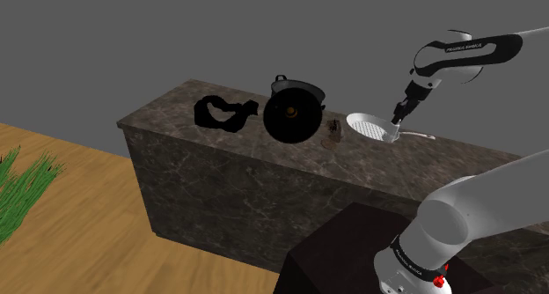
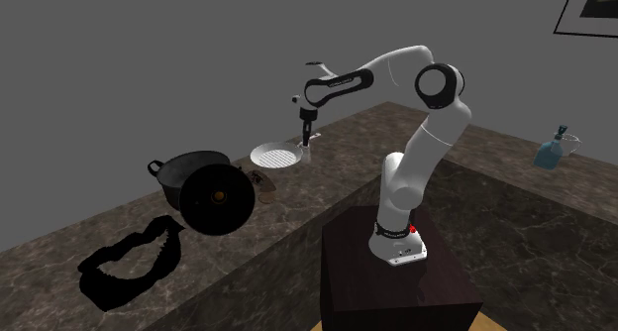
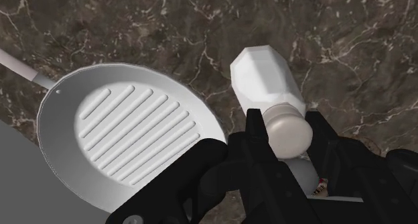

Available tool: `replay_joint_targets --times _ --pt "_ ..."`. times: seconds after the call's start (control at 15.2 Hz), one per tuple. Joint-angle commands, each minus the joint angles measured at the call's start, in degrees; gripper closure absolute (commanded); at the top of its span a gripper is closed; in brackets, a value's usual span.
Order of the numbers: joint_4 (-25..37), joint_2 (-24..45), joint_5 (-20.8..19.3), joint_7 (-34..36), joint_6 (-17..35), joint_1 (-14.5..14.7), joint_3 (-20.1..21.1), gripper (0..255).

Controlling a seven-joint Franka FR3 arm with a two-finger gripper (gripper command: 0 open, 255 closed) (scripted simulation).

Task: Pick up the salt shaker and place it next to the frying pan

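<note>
The pincer (image 3: 289, 125) is pinching the white salt shaker (image 3: 264, 78) by its rounded cap, just beside the rim of the white ridged frying pan (image 3: 134, 125) over the dark marbled surface (image 1: 369, 165). The shaker's long axis runs on from the fingers, base toward the surface. Farther along stand a small brown object (image 1: 333, 132), a black pot (image 2: 183, 172) with its lid (image 2: 218, 198) leaning on it and a black shape (image 1: 220, 113); the arm's lettering reads "FRANKA EMIKA".
</note>
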Motion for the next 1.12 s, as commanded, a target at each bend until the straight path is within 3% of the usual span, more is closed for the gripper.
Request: replay_joint_targets --times 0.0,1.06 --pt "-1.01 0.54 0.04 -0.18 1.57 0.06 -0.42 255" --pt "-8.04 6.10 1.39 -2.31 13.78 1.12 -4.00 255"
